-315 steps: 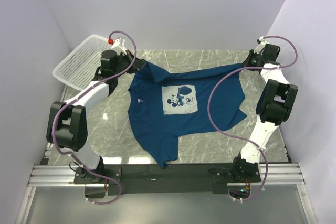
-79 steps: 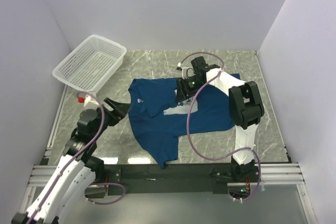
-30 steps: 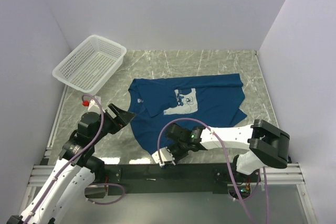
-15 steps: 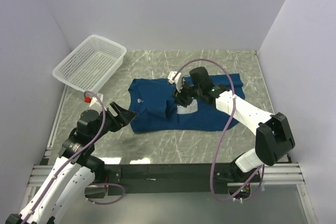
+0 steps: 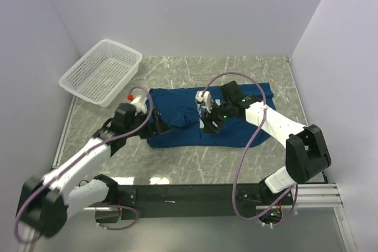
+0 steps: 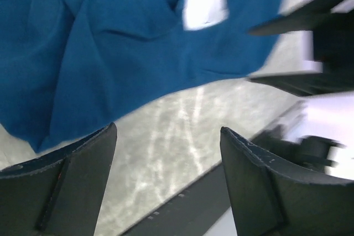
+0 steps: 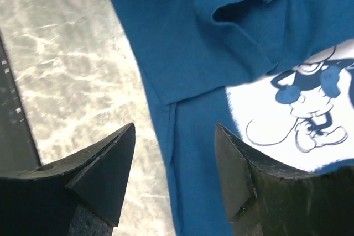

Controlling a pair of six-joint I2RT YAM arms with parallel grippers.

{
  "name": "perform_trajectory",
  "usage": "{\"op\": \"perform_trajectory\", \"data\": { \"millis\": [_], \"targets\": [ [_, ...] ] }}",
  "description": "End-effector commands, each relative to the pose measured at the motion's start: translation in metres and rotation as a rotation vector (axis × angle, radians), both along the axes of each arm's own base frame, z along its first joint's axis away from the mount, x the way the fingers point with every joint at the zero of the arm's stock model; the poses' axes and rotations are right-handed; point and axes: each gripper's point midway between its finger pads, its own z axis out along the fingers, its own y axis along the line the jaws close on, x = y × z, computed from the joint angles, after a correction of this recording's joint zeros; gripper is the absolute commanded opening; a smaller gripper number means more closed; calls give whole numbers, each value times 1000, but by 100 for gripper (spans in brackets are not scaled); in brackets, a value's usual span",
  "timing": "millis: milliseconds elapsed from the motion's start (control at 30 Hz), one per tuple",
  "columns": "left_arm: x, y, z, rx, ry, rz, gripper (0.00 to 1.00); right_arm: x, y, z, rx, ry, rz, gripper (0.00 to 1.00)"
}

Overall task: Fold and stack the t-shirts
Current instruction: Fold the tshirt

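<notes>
One dark blue t-shirt [image 5: 180, 131] lies in the middle of the table, its near sleeve folded up over the chest. Its pale mouse print [image 7: 293, 109] peeks out from under the folded layer. My right gripper [image 5: 209, 123] hovers open over the shirt's middle; in the right wrist view [image 7: 175, 126] nothing is between its fingers, only cloth below. My left gripper [image 5: 160, 127] sits at the shirt's left end. It is open [image 6: 168, 128] over bare table, just off the cloth [image 6: 110, 53].
A white mesh basket [image 5: 100, 72] stands at the back left corner. White walls close in the table on three sides. A dark metal rail [image 5: 189, 193] with the arm bases runs along the near edge.
My right gripper carried the shirt's near sleeve up over the chest, then opened and let it go. My left arm swung in toward the shirt's left edge.
</notes>
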Motion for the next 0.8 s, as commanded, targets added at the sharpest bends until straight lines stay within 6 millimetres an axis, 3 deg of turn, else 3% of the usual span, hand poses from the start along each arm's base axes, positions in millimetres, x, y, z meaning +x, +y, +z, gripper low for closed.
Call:
{"op": "perform_trajectory", "data": {
  "millis": [0, 133, 167, 233, 267, 300, 333, 367, 433, 467, 767],
  "targets": [
    [42, -17, 18, 123, -135, -48, 80, -3, 0, 37, 108, -18, 51, 66],
    [90, -25, -1, 225, -64, 33, 67, 8, -18, 46, 120, -16, -39, 65],
    [103, -30, 5, 219, -71, 45, 63, 13, -26, 47, 122, -15, -70, 65],
    [116, -33, -22, 281, -3, 71, 61, 13, -33, 47, 133, -6, -97, 65],
    [127, -39, -15, 289, -13, 80, 61, 13, -35, 48, 135, -7, -108, 65],
    [128, -45, -33, 329, 20, 59, 61, 15, -41, 47, 136, -7, -128, 65],
    [138, -52, -25, 355, -18, 38, 61, 15, -43, 48, 147, 0, -133, 65],
    [137, -53, -42, 413, 11, 10, 58, 16, -46, 49, 155, 1, -144, 65],
    [146, -64, -38, 480, -44, -80, 52, 20, -51, 51, 170, 10, -163, 65],
    [142, -66, -54, 517, -9, -130, 47, 21, -53, 51, 174, 15, -168, 65],
    [147, -66, -76, 631, -10, -286, 55, 21, -58, 50, 190, 26, -178, 65]
  ]
}}
